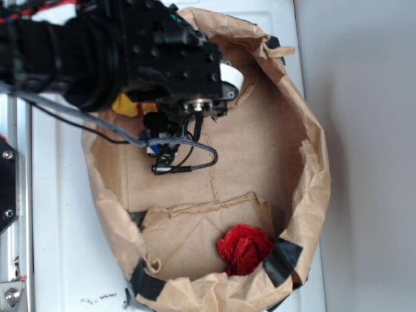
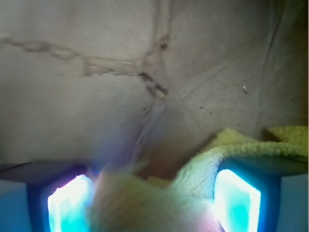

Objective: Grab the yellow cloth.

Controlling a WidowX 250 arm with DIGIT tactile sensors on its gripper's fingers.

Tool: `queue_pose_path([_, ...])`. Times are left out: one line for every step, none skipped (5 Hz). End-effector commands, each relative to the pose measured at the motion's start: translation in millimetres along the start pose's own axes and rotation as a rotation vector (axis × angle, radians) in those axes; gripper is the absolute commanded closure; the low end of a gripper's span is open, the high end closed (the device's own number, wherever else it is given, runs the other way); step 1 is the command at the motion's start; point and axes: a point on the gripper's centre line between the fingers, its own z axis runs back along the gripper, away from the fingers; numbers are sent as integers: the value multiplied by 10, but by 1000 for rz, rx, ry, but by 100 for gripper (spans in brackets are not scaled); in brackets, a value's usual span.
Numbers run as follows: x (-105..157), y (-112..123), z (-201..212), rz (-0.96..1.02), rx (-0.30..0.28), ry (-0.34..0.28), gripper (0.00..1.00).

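The yellow cloth (image 2: 193,169) is fuzzy terry and fills the space between my gripper (image 2: 153,195) fingers in the wrist view. One fold runs over the top of the right finger (image 2: 237,203). The two lit fingers stand wide apart, so the gripper is open around the cloth. In the exterior view only a small yellow corner of the cloth (image 1: 126,104) shows under the black arm. There the gripper (image 1: 159,155) points down into the brown paper bag (image 1: 312,169), near its upper left wall.
A red fabric bundle (image 1: 245,249) lies in the lower part of the bag, on top of a loose paper flap (image 1: 201,218). Black tape patches (image 1: 282,260) hold the crumpled rim. The bag sits on a white surface (image 1: 58,214), with a metal rail (image 1: 9,195) at the left.
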Motion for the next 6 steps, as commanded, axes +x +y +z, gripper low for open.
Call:
queue_pose_path([-161,-160,310,17,-29,-62,100])
queue_pose_path([-223,-273,533,11,-72,-96,100])
queue_pose_path([-269,-373,1031,28,-183,-184,100])
queue_pose_path([-305,-397,1358,28,-255,-211,100])
queue_pose_path([-385,-416,1498,31,-277,-233,100])
queue_pose_path([-442,-456,1450,32,-251,-227,32])
